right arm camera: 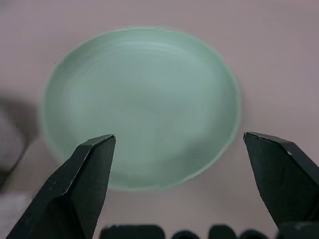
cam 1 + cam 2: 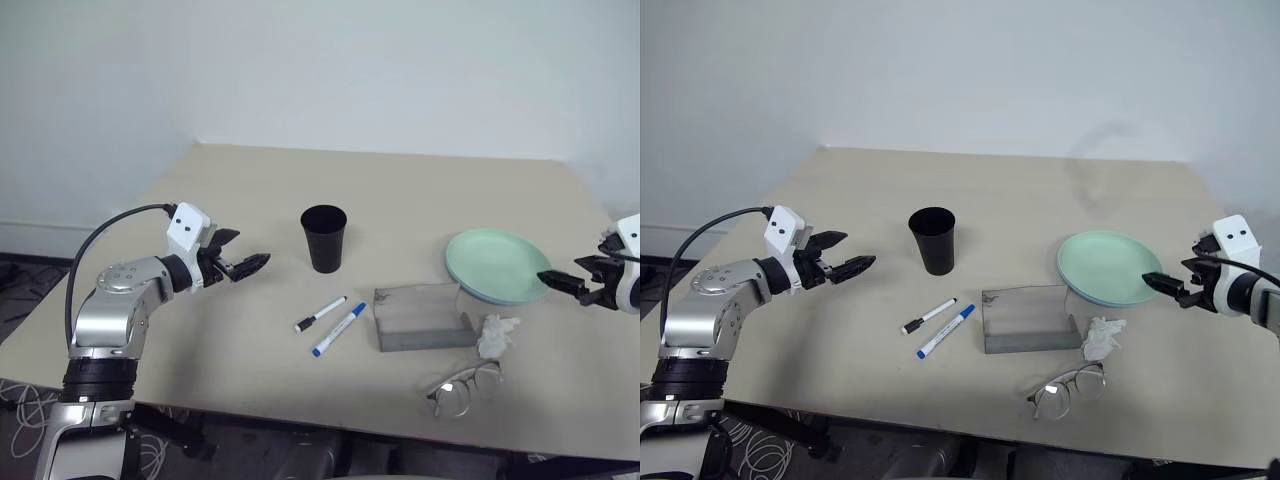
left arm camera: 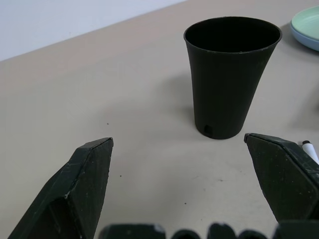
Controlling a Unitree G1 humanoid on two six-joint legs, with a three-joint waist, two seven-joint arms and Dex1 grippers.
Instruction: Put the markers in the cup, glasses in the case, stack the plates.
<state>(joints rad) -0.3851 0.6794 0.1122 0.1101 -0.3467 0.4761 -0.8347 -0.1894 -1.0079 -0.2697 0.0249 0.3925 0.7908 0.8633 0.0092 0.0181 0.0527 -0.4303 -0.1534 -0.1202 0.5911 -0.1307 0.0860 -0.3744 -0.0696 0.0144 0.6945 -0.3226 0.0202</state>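
On the beige tabletop [image 2: 250,200] the black tapered plastic cup [image 2: 324,238] stands upright near the centre. The left gripper [image 2: 245,266] hovers at the cup's 9 o'clock, well apart from it, its two black fingers spread wide and holding nothing; in the left wrist view the cup [image 3: 231,74] stands just beyond the gap between the fingers. At the cup's 6 o'clock lie the two slim white markers, the black-capped one [image 2: 320,314] and the blue-capped one [image 2: 338,330], side by side and close together. The flat grey rectangular case [image 2: 422,318] lies at their 3 o'clock. The mint green round plate [image 2: 495,262] sits stacked on the light blue plate [image 2: 480,295], whose rim peeks out beneath, at the case's 1 o'clock. The right gripper [image 2: 570,283] hangs at the stack's 3 o'clock, just off the rim, wide open and empty. The thin wire-framed glasses [image 2: 462,388] lie at the case's 5 o'clock, beside a crumpled white tissue [image 2: 497,334]
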